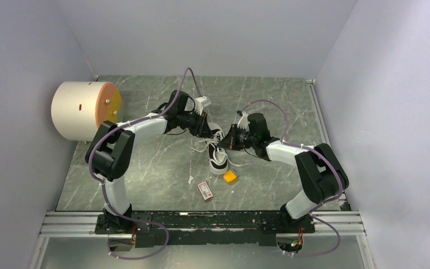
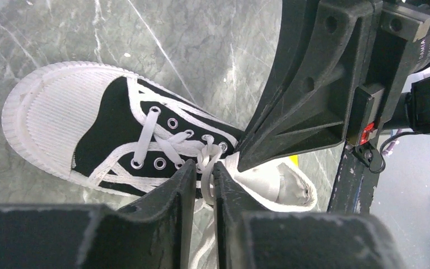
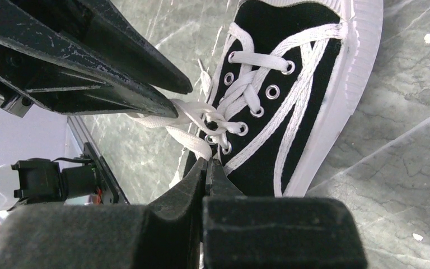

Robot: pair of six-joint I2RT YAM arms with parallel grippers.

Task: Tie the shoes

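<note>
While both grippers crowd the top eyelets, we log the sneaker as not yet tied.

Left gripper (image 2: pixel 201 168): jaws a narrow slit apart, one strand of the laces (image 3: pixel 201 120) running up through the slit; we cannot tell whether it is pinched or merely threaded. Right gripper (image 3: pixel 206 165): jaws pressed together, tip touching the lace tangle at the last eyelets; whether a strand is nipped there is hidden. We judge the two tips face each other this closely so each can draw a lace end across the tongue. Laces are crossed and bunched, with no bow visible. The sneaker (image 1: pixel 218 152) lies mid-table between the arms, sole down on the marbled table (image 1: pixel 157 168). Just beside it are an orange block (image 1: pixel 230 176) and a red-and-white card (image 1: pixel 205 190), neither touched.
</note>
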